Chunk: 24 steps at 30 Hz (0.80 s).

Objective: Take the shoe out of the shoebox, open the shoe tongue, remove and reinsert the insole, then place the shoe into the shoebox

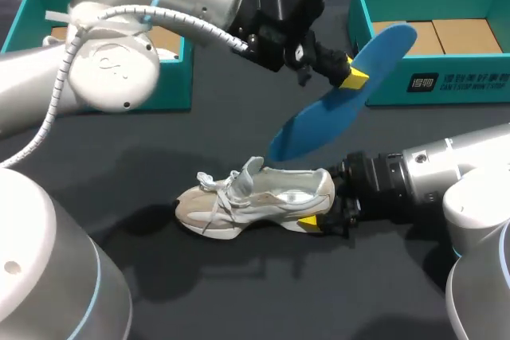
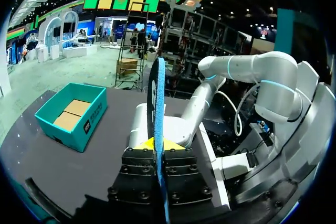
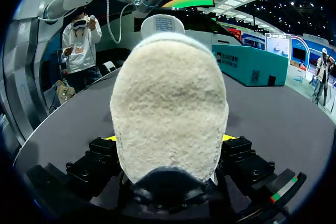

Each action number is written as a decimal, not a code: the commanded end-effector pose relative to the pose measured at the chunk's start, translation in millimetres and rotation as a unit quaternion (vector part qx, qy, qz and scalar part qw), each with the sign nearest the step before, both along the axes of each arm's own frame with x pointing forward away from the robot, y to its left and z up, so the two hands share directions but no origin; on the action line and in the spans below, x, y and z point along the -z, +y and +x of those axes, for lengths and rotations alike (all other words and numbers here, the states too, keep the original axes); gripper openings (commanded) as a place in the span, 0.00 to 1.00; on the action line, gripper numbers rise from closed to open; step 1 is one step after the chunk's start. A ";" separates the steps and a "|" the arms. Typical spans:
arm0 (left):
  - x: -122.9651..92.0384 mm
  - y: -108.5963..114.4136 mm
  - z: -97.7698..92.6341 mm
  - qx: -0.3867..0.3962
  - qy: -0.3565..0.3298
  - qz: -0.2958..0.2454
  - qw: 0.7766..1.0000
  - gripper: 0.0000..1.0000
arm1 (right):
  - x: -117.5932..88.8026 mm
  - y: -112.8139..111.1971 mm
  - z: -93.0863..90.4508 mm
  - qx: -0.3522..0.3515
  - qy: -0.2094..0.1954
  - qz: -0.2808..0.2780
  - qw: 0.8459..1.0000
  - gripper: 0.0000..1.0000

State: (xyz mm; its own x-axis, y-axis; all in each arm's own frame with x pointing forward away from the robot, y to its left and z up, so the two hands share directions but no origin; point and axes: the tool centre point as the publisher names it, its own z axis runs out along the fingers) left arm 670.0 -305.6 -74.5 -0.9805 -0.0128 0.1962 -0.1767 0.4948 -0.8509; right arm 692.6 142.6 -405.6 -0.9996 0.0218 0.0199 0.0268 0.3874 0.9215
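One pale shoe (image 1: 255, 201) rests in the lower middle of the overhead picture, out on the dark table (image 1: 239, 300). Its toe points to the frame's left, and the tongue and laces stand up and forward so the mouth gapes. The inside looks bare, which fits with the blue insole (image 1: 343, 101) hanging in the air above and to the right, clear of the shoe. It slants from the upper right down toward the heel opening.

The right gripper (image 1: 320, 223), coming in from the frame's right edge, is clamped on the heel. From its own wrist camera the fuzzy heel fills the space between the fingers, with a yellow tip pressed against either side. I'd say that hold is there to stop the shoe sliding or tipping while the insole is worked.

The left gripper (image 1: 351, 77), reaching across from the upper left, pinches the insole partway along. Its wrist camera shows the insole edge-on, squeezed between the fingers. The low end seems aimed at the opening, so putting it back in looks like the step in hand, though I can't be sure.

At the upper right an open teal shoebox (image 1: 434, 89) waits with cardboard showing in its bottom. A second box (image 1: 177, 85) at the upper left is partly hidden behind the left arm.
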 end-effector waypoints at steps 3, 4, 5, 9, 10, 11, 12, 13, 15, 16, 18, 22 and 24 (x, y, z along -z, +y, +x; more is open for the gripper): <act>1.0 17.3 -4.8 -0.006 -0.002 -0.022 1.000 0.00 | 0.8 2.7 -0.4 0.001 0.000 -0.003 1.000 0.00; 1.0 17.3 -4.8 -0.006 -0.002 -0.022 1.000 0.00 | 0.8 2.7 -0.4 0.001 0.000 -0.003 1.000 0.00; 1.0 17.3 -4.8 -0.006 -0.002 -0.022 1.000 0.00 | 0.8 2.7 -0.4 0.001 0.000 -0.003 1.000 0.00; 1.0 17.3 -4.8 -0.006 -0.002 -0.022 1.000 0.00 | 0.8 2.7 -0.4 0.001 0.000 -0.003 1.000 0.00; 1.0 17.3 -4.8 -0.006 -0.002 -0.022 1.000 0.00 | 0.8 2.7 -0.4 0.001 0.000 -0.003 1.000 0.00; -5.5 23.3 -9.9 0.004 0.010 -0.046 0.999 0.00 | 0.8 2.7 -0.4 0.001 0.000 -0.003 1.000 0.00; -12.6 28.8 -13.7 -0.006 0.010 -0.065 0.998 0.00 | 0.8 2.7 -0.4 0.001 0.000 -0.003 1.000 0.00; -19.6 34.0 -16.6 -0.010 0.017 -0.084 0.996 0.00 | 0.8 2.7 -0.4 0.001 0.000 -0.003 1.000 0.00; -32.9 45.5 -19.4 -0.020 0.037 -0.112 0.993 0.00 | 0.8 2.7 -0.4 0.001 0.000 -0.003 1.000 0.00; -38.7 51.9 -20.9 -0.020 0.042 -0.129 0.991 0.00 | 0.8 2.7 -0.4 0.001 0.000 -0.003 1.000 0.00; -48.9 64.6 -22.8 -0.028 0.059 -0.149 0.987 0.00 | 0.8 2.7 -0.4 0.001 0.000 -0.003 1.000 0.00; -58.4 78.5 -24.0 -0.026 0.079 -0.169 0.982 0.00 | 0.8 2.7 -0.4 0.001 0.000 -0.003 1.000 0.00; -58.4 78.5 -24.0 -0.026 0.079 -0.169 0.982 0.00 | 0.8 2.7 -0.4 0.001 0.000 -0.003 1.000 0.00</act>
